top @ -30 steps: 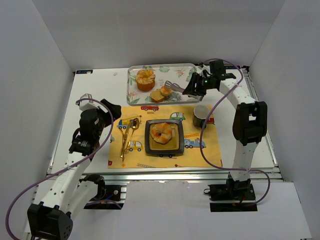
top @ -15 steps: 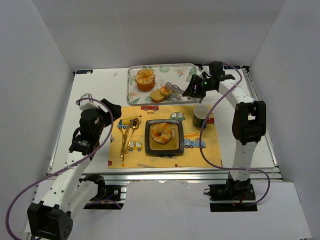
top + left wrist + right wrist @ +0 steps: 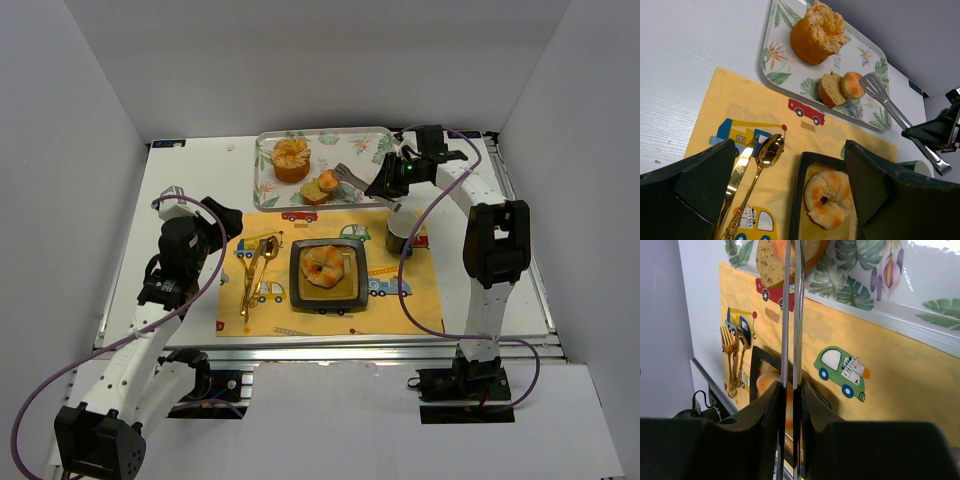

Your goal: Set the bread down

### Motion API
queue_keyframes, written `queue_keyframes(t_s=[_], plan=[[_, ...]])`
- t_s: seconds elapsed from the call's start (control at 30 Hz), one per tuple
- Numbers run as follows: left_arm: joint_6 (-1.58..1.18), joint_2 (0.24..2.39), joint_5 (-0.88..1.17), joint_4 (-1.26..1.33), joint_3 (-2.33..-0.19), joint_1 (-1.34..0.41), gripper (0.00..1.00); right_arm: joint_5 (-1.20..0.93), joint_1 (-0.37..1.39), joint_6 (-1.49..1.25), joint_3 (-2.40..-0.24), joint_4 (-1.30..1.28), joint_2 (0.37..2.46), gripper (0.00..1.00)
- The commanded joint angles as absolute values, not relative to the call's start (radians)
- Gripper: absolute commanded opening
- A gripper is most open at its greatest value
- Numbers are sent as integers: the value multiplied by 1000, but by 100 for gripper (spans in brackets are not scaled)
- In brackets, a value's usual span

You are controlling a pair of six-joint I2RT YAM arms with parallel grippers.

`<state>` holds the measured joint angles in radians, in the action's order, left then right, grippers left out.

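One bread roll point(image 3: 327, 180) point(image 3: 852, 85) lies in the floral tray point(image 3: 366, 140), leaning on a tan slice point(image 3: 313, 190). My right gripper point(image 3: 386, 183) point(image 3: 791, 390) is shut on the handles of metal tongs point(image 3: 358, 180) point(image 3: 791, 315), whose arms are squeezed almost together. The tongs' flat head point(image 3: 872, 82) rests against that roll; whether the roll is clamped is hidden. A second knotted roll point(image 3: 325, 265) point(image 3: 830, 200) sits on the dark square plate point(image 3: 299, 290). My left gripper point(image 3: 217, 218) point(image 3: 790, 175) hangs open over the left of the placemat, holding nothing.
A tall orange muffin-like cake point(image 3: 291, 158) point(image 3: 817, 32) stands at the tray's left end. A green mug point(image 3: 401, 232) stands right of the plate, under the right arm. Gold cutlery point(image 3: 255, 270) point(image 3: 757, 165) lies on the yellow placemat point(image 3: 400, 310) left of the plate.
My right gripper has closed tighter on the tongs, bringing their arms together at the roll in the tray. The roll shifted slightly. The left arm has not moved.
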<state>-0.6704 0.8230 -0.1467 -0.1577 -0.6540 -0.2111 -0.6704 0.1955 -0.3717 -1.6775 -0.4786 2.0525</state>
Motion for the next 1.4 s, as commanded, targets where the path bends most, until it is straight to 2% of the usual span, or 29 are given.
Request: queue_keyframes(t_s=[0.0, 0.1, 0.23, 0.43, 0.63, 0.8, 0.9, 1.13, 1.33, 1.37], plan=[[-670, 801, -158, -161, -690, -206, 98, -722, 181, -376, -1680, -434, 2025, 9], [-670, 798, -156, -161, -689, -206, 98, -739, 167, -368, -1681, -430, 2008, 0], [-673, 793, -155, -155, -689, -207, 98, -785, 147, -368, -1674, -407, 1980, 0], [-672, 778, -158, -160, -690, -206, 98, -871, 141, -230, -1608, -440, 1867, 0], [-676, 761, -153, -150, -672, -207, 98, -959, 176, 157, -1445, -606, 1680, 0], [-681, 756, -144, -135, -655, -206, 98, -1006, 248, 623, -1339, -926, 1559, 0], [-681, 759, -135, -118, -647, -207, 98, -965, 302, 731, -1258, -1005, 1490, 0], [-681, 761, -123, -97, -632, -206, 98, -813, 402, 735, -1095, -925, 1419, 0], [-683, 761, -118, -84, -623, -206, 98, -761, 417, 696, -1083, -858, 1436, 0], [-683, 761, -118, -86, -624, -206, 98, -756, 416, 692, -1086, -851, 1439, 4]])
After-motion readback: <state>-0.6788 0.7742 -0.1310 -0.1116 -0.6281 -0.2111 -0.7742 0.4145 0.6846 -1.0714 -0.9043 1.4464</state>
